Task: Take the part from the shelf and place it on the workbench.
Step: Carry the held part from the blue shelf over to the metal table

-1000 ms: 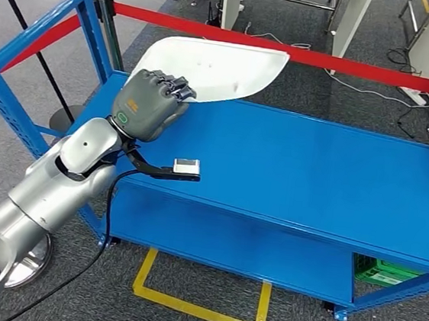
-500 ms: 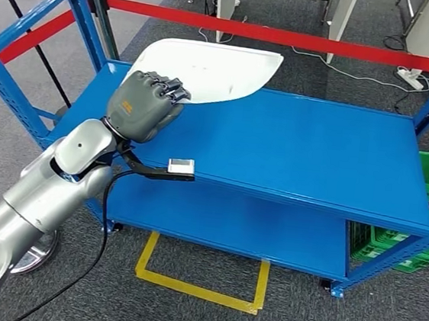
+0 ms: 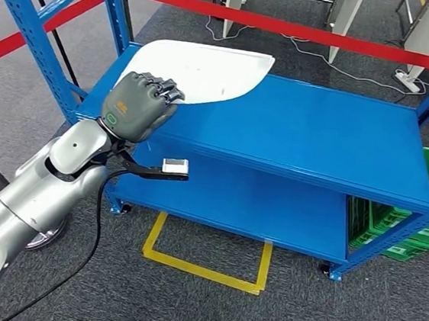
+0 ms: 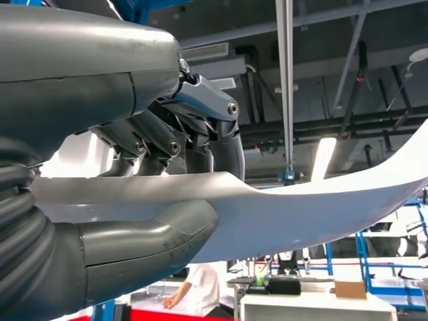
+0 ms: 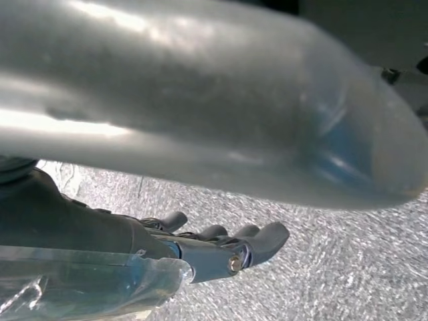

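Note:
The part [image 3: 213, 70] is a large white curved panel, held above the left end of the blue shelf's top deck [image 3: 308, 136]. My left hand [image 3: 136, 106] grips its near left edge, with dark fingers over the top. In the left wrist view the thumb [image 4: 151, 247] presses under the white panel [image 4: 313, 204] and the fingers [image 4: 202, 127] clamp it from the other side. My right hand [image 5: 222, 251] hangs over the grey carpet with its fingers stretched out and nothing in them.
Blue uprights [image 3: 27, 14] frame the shelf's left end, and a red barrier tape [image 3: 307, 32] runs behind it. Green crates [image 3: 420, 220] sit at the lower right. A yellow floor marking [image 3: 206, 267] lies in front. A person [image 4: 202, 291] stands by a far table.
The whole view has shifted, so the camera has moved; more of the lower deck and floor shows. My left hand keeps its grip on the white panel.

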You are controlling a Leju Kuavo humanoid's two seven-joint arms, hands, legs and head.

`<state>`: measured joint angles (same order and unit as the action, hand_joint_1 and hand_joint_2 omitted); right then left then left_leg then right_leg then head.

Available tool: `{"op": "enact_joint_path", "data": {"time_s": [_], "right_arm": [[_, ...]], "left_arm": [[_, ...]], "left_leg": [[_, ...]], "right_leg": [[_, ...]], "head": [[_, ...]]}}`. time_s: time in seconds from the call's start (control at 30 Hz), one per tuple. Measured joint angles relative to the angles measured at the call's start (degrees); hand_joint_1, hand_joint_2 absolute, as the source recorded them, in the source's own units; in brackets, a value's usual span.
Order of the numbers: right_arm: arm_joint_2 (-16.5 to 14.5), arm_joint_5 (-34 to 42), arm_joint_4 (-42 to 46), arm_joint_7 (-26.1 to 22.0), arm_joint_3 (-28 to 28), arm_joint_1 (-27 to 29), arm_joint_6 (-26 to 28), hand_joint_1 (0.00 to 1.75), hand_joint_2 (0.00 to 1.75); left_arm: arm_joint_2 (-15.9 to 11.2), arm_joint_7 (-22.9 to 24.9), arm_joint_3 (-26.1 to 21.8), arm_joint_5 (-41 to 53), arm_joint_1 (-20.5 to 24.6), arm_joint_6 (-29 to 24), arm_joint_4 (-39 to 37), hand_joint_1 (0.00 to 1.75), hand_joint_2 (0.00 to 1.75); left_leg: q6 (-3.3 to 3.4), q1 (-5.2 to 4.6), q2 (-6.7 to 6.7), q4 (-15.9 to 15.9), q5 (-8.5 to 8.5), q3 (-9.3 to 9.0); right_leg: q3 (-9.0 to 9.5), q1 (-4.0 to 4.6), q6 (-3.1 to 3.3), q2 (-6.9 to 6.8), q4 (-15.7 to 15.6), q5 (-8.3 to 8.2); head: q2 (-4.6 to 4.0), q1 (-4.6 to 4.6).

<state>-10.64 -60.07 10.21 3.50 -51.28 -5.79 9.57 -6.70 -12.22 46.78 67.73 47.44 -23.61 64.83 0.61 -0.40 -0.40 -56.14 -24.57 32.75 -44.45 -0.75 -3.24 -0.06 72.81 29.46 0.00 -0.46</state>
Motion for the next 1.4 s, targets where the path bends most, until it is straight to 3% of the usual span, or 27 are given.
{"op": "enact_joint_path", "data": {"time_s": [0.03,0.07,0.13,0.2,0.27,0.33,0.37,0.4,0.47,0.5,0.53,0.57,0.6,0.67,0.73,0.8,0.87,0.93,1.0,1.03,1.07,1.1,1.17,1.23,1.27,1.33,1.4], "right_arm": [[0.0,0.0,0.0,0.0,0.0,-0.1,0.0,0.00,0.00],[0.0,-0.1,0.0,0.0,0.0,-0.1,0.0,0.00,0.00],[0.0,-0.1,0.0,0.0,0.0,-0.2,0.0,0.00,0.00],[0.0,-0.2,0.0,-0.1,0.0,-0.4,0.0,0.00,0.00],[0.0,-0.2,0.0,-0.2,0.0,-0.6,-0.1,0.00,0.00],[0.0,-0.2,0.0,-0.2,0.0,-0.6,-0.1,0.00,0.00],[0.0,-0.1,0.0,-0.2,0.0,-0.7,-0.2,0.00,0.00],[0.0,0.1,0.0,-0.3,0.0,-0.7,-0.3,0.00,0.00],[0.0,0.2,0.0,-0.4,0.0,-0.7,-0.8,0.00,0.00],[0.0,0.1,0.0,-0.4,0.0,-0.7,-1.0,0.00,0.00],[-0.1,0.0,0.0,-0.4,0.0,-0.6,-1.1,0.00,0.00],[-0.1,-0.2,0.0,-0.4,0.0,-0.6,-1.1,0.00,0.00],[-0.1,-0.3,0.0,-0.4,0.0,-0.5,-1.2,0.00,0.00],[-0.1,-0.6,0.0,-0.3,0.0,-0.4,-1.2,0.00,0.00],[-0.1,-0.9,0.0,-0.1,0.0,-0.3,-1.2,0.00,0.00],[-0.1,-1.1,0.0,0.0,0.0,-0.2,-1.3,0.00,0.00],[-0.1,-1.2,0.0,0.1,0.0,-0.1,-1.3,0.00,0.00],[-0.1,-1.3,0.0,0.2,0.0,0.0,-1.4,0.00,0.00],[-0.1,-1.5,0.0,0.2,0.0,0.0,-1.6,0.00,0.00],[-0.1,-1.5,0.0,0.2,0.0,0.1,-1.7,0.00,0.00],[-0.1,-1.6,0.0,0.2,0.0,0.1,-1.7,0.00,0.00],[-0.1,-1.6,0.0,0.2,0.1,0.1,-1.8,0.00,0.00],[-0.1,-1.7,0.0,0.2,0.1,0.0,-1.8,0.00,0.00],[-0.1,-1.7,0.0,0.3,0.1,0.0,-1.8,0.00,0.00],[-0.1,-1.7,0.0,0.3,0.1,-0.1,-1.8,0.00,0.00],[-0.2,-1.7,0.0,0.3,0.1,-0.1,-1.8,0.00,0.00],[-0.2,-1.8,0.0,0.4,0.1,-0.1,-1.9,0.00,0.00]], "left_arm": [[-0.1,0.0,0.0,0.0,-0.1,0.0,0.0,1.75,1.75],[-0.1,0.0,0.0,0.0,-0.2,0.0,0.0,1.75,1.75],[-0.2,-0.1,0.0,-0.1,-0.2,0.1,0.0,1.75,1.75],[-0.4,-0.4,-0.1,-0.6,-0.2,0.1,0.0,1.75,1.75],[-0.4,-0.7,-0.1,-1.1,-0.1,0.3,0.1,1.75,1.75],[-0.4,-0.8,-0.1,-1.2,0.0,0.4,0.1,1.75,1.75],[-0.4,-0.8,-0.1,-1.2,0.0,0.5,0.1,1.75,1.75],[-0.5,-0.8,-0.1,-1.2,0.0,0.6,0.1,1.75,1.75],[-0.6,-0.9,-0.1,-1.0,0.0,0.7,0.1,1.75,1.75],[-0.7,-0.9,0.0,-0.8,0.0,0.7,0.1,1.75,1.75],[-0.7,-1.0,0.1,-0.7,-0.2,0.7,0.1,1.75,1.75],[-0.8,-1.0,0.2,-0.5,-0.3,0.6,0.1,1.75,1.75],[-0.8,-1.0,0.3,-0.4,-0.3,0.6,0.1,1.75,1.75],[-0.8,-1.0,0.3,-0.1,-0.3,0.5,0.1,1.75,1.75],[-0.8,-1.0,0.3,0.1,0.0,0.5,0.1,1.75,1.75],[-0.8,-1.0,0.3,0.2,-0.2,0.4,0.1,1.75,1.75],[-0.9,-1.0,0.4,0.3,-0.5,0.4,0.1,1.75,1.75],[-0.9,-0.9,0.5,0.4,-0.6,0.4,0.1,1.75,1.75],[-1.0,-0.9,0.7,0.5,-0.7,0.4,0.1,1.75,1.75],[-1.0,-0.9,0.9,0.5,-0.8,0.4,0.1,1.75,1.75],[-1.1,-0.9,1.1,0.5,-0.9,0.4,0.1,1.75,1.75],[-1.1,-0.8,1.2,0.6,-1.0,0.4,0.1,1.75,1.75],[-1.2,-0.8,1.2,0.6,-1.0,0.4,0.1,1.75,1.75],[-1.3,-0.8,1.3,0.6,-0.9,0.3,0.1,1.75,1.75],[-1.3,-0.8,1.3,0.6,-0.9,0.3,0.1,1.75,1.75],[-1.5,-0.8,1.3,0.6,-0.9,0.3,0.1,1.75,1.75],[-1.7,-0.7,1.2,0.6,-0.8,0.3,0.1,1.75,1.75]], "left_leg": [[0.00,-0.06,0.00,0.0,0.66,0.82],[-0.04,-0.10,-0.01,-0.1,1.32,1.66],[-0.28,-0.12,-0.07,-0.2,2.50,3.08],[-0.77,-0.24,-0.11,-0.4,3.47,3.96],[-1.37,-0.28,-0.08,-0.4,4.31,4.39],[-2.00,-0.17,-0.06,-0.5,4.45,4.77],[-2.35,-0.13,-0.06,-1.3,3.30,5.21],[-2.71,-0.06,-0.05,-3.1,1.22,5.99],[-3.38,0.16,-0.04,-10.0,-4.04,8.36],[-3.62,0.29,-0.03,-13.6,-5.61,9.43],[-3.79,0.39,-0.03,-15.9,-5.91,9.90],[-3.90,0.49,0.01,-16.4,-5.08,9.44],[-3.97,0.57,0.23,-14.8,-3.67,7.92],[-4.05,0.63,2.21,-7.7,-1.41,2.60],[-3.53,0.42,3.90,-1.9,-1.27,-1.03],[-2.47,0.19,3.15,-0.4,-1.48,-1.18],[-1.49,0.30,1.94,-0.1,-1.03,-0.75],[-0.73,0.41,0.88,-0.1,-0.51,-0.35],[-0.35,0.26,-0.29,-0.1,-0.11,0.09],[-0.29,0.17,-0.92,-0.1,0.08,0.28],[-0.29,0.10,-1.60,-0.1,0.25,0.43],[-0.36,0.07,-2.29,-0.1,0.39,0.52],[-0.62,0.02,-3.55,-0.2,0.61,0.67],[-1.13,0.14,-4.60,-0.4,0.90,1.21],[-1.48,0.27,-5.10,-0.4,1.11,1.55],[-2.14,0.53,-5.83,-0.4,1.41,2.03],[-2.74,0.36,-4.22,-2.2,-0.02,3.10]], "right_leg": [[0.24,0.08,0.07,0.00,2.1,0.13],[1.42,0.17,0.20,0.01,2.3,-0.85],[6.45,0.35,0.59,0.07,-2.8,-3.11],[12.18,0.53,0.98,0.24,-10.5,-2.34],[14.19,0.74,1.45,0.44,-14.1,-1.10],[13.46,0.64,2.22,0.41,-14.4,-1.68],[13.07,0.52,2.64,0.34,-14.5,-2.13],[12.65,0.39,2.99,0.23,-14.6,-2.72],[11.54,0.36,3.32,-0.07,-14.6,-3.81],[10.92,0.34,3.32,-0.29,-14.6,-4.30],[10.37,0.33,3.27,-0.57,-14.6,-4.71],[9.87,0.30,3.16,-0.89,-14.5,-5.06],[9.48,0.25,2.99,-1.27,-14.5,-5.36],[8.98,0.34,2.53,-2.06,-14.4,-5.79],[8.62,0.60,1.90,-2.93,-14.2,-6.15],[8.32,0.64,1.24,-4.06,-14.1,-6.55],[7.75,0.41,0.66,-3.61,-13.2,-5.73],[5.68,0.29,0.29,-1.51,-8.2,-2.47],[2.57,0.37,0.26,-0.27,-0.5,1.20],[1.67,0.44,0.33,-0.09,1.9,1.92],[1.78,0.50,0.48,0.01,2.2,1.56],[3.00,0.53,0.69,0.22,0.1,0.22],[7.33,0.45,1.23,2.04,-7.6,-3.07],[10.11,0.33,1.49,3.90,-12.9,-4.30],[10.40,0.36,1.56,4.16,-13.6,-4.11],[10.34,0.42,1.93,3.18,-13.9,-4.38],[10.41,0.21,2.46,1.96,-14.3,-4.70]], "head": [[0.00,0.02],[0.00,0.04],[0.00,0.05],[0.00,-0.01],[0.00,-0.01],[0.00,0.03],[0.00,-0.10],[0.00,-0.22],[0.00,-0.45],[0.00,-0.46],[0.00,-0.46],[0.00,-0.46],[0.00,-0.47],[0.00,-0.53],[0.00,-0.59],[0.00,-0.57],[0.00,-0.47],[0.00,-0.27],[0.00,-0.19],[0.00,-0.19],[0.00,-0.19],[0.00,-0.19],[0.00,-0.21],[0.00,-0.25],[0.00,-0.27],[0.00,-0.25],[0.00,-0.62]]}}
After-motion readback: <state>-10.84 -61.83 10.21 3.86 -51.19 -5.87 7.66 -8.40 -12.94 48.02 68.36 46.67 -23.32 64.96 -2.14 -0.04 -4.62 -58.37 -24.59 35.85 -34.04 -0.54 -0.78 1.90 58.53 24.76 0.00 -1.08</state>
